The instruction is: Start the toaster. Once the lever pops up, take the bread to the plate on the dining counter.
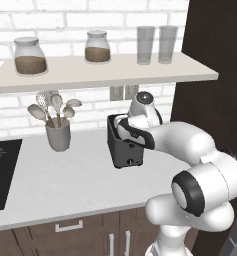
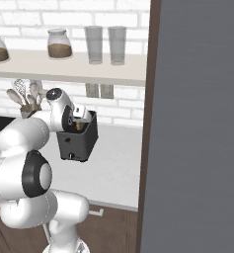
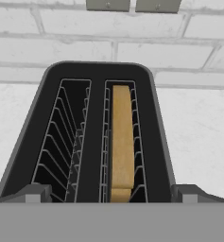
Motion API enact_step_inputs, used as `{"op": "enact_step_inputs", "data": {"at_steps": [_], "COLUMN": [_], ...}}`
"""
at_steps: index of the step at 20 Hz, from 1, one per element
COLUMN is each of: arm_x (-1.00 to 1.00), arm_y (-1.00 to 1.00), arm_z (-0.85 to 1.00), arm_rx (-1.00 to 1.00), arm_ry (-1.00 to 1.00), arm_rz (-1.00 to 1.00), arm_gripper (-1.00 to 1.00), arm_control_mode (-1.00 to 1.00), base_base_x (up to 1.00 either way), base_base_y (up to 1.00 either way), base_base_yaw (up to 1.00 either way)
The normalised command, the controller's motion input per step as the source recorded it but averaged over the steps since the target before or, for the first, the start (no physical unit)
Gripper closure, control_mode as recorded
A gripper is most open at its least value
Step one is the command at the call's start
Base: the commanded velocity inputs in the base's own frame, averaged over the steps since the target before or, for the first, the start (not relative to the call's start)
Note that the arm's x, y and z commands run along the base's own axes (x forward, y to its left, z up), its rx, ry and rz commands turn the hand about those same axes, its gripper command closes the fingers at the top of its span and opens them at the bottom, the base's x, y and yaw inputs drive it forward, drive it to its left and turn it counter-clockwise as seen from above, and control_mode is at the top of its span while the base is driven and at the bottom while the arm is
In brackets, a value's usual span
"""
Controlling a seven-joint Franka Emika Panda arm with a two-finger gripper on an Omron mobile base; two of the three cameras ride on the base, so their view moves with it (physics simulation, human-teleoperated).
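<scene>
The dark toaster [image 1: 124,150] stands on the white worktop against the brick wall, with a small knob low on its front. In the hand view I look straight down into the toaster [image 3: 97,142]. The bread [image 3: 122,142] stands on edge in its right slot, and the left slot is empty. My gripper [image 3: 111,194] hangs just above the toaster's near end, open, with a fingertip [image 3: 34,194] on either side and nothing between them. From the right base view the hand [image 2: 79,111] sits over the toaster [image 2: 77,142], with the bread [image 2: 79,126] peeking out. The plate and the dining counter are out of view.
A grey utensil cup [image 1: 58,135] stands left of the toaster, and a black cooktop [image 1: 0,175] lies further left. A shelf [image 1: 100,72] with jars and glasses hangs overhead. A tall dark cabinet [image 1: 215,55] walls off the right side.
</scene>
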Motion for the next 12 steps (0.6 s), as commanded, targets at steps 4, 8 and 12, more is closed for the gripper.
{"op": "enact_step_inputs", "data": {"at_steps": [4, 8, 12], "arm_x": [0.0, 0.0, 0.0], "arm_y": [0.0, 0.0, 0.0], "arm_z": [0.0, 0.0, 0.0], "arm_rx": [0.0, 0.0, 0.0], "arm_ry": [0.0, 0.0, 0.0], "arm_rz": [0.0, 0.0, 0.0], "arm_gripper": [-1.0, -1.0, -1.0], "arm_control_mode": [-1.0, -1.0, -1.0], "base_base_x": [0.0, 0.0, 0.0], "base_base_y": [0.0, 0.0, 0.0], "base_base_yaw": [0.0, 0.0, 0.0]}}
